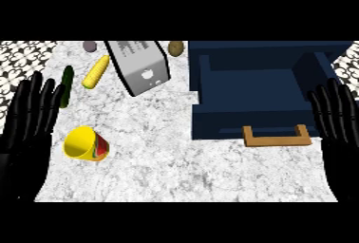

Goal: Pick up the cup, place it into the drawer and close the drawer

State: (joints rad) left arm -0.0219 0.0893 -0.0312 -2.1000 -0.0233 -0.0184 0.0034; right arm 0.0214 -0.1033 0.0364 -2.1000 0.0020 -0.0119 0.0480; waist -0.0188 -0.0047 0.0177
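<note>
You have nothing in hand yet; the left hand (32,114) stands at the left edge with its fingers straight and spread, and the right hand (336,116) stands at the right edge in the same way, fingers straight and holding nothing. The yellow cup (85,144) stands upright on the marble counter (182,166), near and to the left, its open mouth facing up and a red and green pattern on its wall; it sits just beside your left hand, apart from it. The dark blue drawer (259,90) is pulled open on the right, its wooden handle (277,136) on the near face, and nothing shows inside it.

The step in hand, as I judge it, is the pick; take the cup with the left hand, since it is the closer one. Come at the wall of the cup rather than the rim, with the thumb on one side and the fingers on the other; an upright cup may tip over if you nudge it first. Carry it rightward over the near wall of the drawer, well above the handle.

Keep away from the far clutter; the corn cob (96,72), the cucumber (67,86) and the tilted grey appliance (140,64) all lie farther off, with a potato (175,47) beyond.
</note>
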